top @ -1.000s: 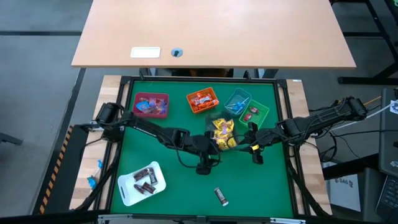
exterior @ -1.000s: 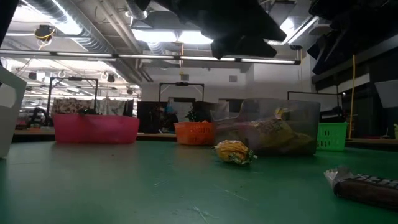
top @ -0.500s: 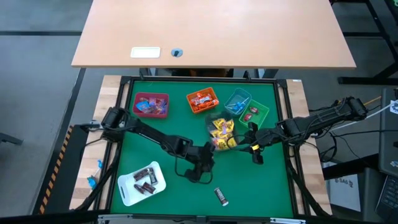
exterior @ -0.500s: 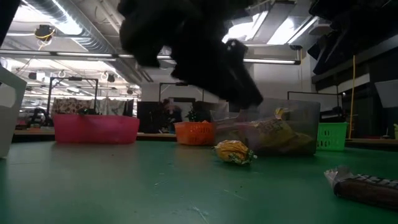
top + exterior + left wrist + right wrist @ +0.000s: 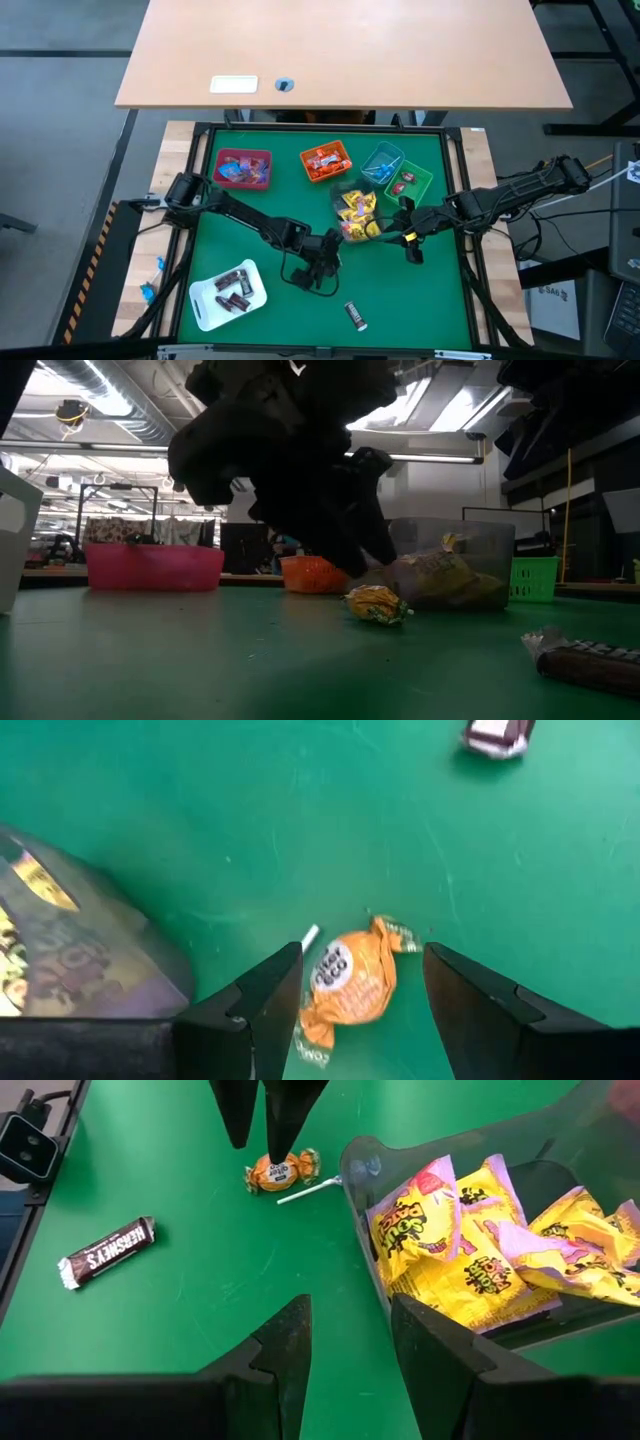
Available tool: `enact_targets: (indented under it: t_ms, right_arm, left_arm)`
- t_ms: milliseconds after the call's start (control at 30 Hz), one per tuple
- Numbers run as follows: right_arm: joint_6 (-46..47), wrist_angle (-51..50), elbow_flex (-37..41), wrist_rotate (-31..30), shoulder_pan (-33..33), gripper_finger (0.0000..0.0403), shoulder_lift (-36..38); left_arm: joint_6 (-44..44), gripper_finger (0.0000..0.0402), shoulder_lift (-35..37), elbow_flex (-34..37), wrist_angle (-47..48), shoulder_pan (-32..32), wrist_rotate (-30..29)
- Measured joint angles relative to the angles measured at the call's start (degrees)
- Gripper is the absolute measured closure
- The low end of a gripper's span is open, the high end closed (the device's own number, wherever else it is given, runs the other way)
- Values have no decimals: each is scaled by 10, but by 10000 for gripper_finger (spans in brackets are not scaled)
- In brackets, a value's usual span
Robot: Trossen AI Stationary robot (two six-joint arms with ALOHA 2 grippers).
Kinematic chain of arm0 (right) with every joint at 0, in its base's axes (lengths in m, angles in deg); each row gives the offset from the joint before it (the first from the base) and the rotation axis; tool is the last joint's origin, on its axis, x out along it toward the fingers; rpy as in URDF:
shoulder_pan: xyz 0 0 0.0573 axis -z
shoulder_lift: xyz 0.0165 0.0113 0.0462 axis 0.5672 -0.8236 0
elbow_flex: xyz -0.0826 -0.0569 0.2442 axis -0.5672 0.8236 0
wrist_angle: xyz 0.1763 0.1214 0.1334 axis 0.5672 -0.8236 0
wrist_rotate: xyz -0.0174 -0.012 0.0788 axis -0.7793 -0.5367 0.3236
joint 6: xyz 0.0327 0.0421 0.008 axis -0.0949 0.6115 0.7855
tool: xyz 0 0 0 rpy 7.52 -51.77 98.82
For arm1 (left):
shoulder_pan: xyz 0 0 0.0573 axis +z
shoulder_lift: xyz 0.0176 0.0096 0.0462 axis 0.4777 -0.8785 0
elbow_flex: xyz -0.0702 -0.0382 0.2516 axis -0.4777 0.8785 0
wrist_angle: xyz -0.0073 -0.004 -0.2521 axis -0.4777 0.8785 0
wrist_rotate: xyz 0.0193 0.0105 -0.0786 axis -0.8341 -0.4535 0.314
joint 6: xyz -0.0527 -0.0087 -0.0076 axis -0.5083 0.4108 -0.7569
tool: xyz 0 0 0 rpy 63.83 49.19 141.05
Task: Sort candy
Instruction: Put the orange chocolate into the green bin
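While the high view hides it, spread left end effector (image 5: 358, 995) straddles orange candy (image 5: 345, 988).

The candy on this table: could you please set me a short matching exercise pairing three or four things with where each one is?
Things:
1. orange-wrapped candy
2. dark chocolate bar
3. yellow packets
4. left gripper

Places:
A. lying alone on the green mat, away from both grippers
B. inside the clear bin
C. open, one finger on either side of a sweet
D. on the mat next to the clear bin, beside a thin white stick

Pairs: 1-D, 2-A, 3-B, 4-C
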Motion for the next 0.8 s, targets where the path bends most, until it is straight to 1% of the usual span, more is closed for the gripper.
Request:
enact_targets:
  t_ms: [267,400,567,700,800]
  right_arm:
    - [0,0,0,0,0,265,0]
    - [0,0,0,0,0,265,0]
    - [0,1,0,0,0,265,0]
    - [0,0,0,0,0,265,0]
    - [0,0,0,0,0,265,0]
  left_arm:
    - [1,205,-1,0,-1,0,2]
    - [1,205,-18,0,-5,0,1]
    - [0,205,-39,0,-17,4,-29]
    - [-4,205,-47,-1,-17,6,-21]
    - [-5,213,-48,-1,-17,7,-20]
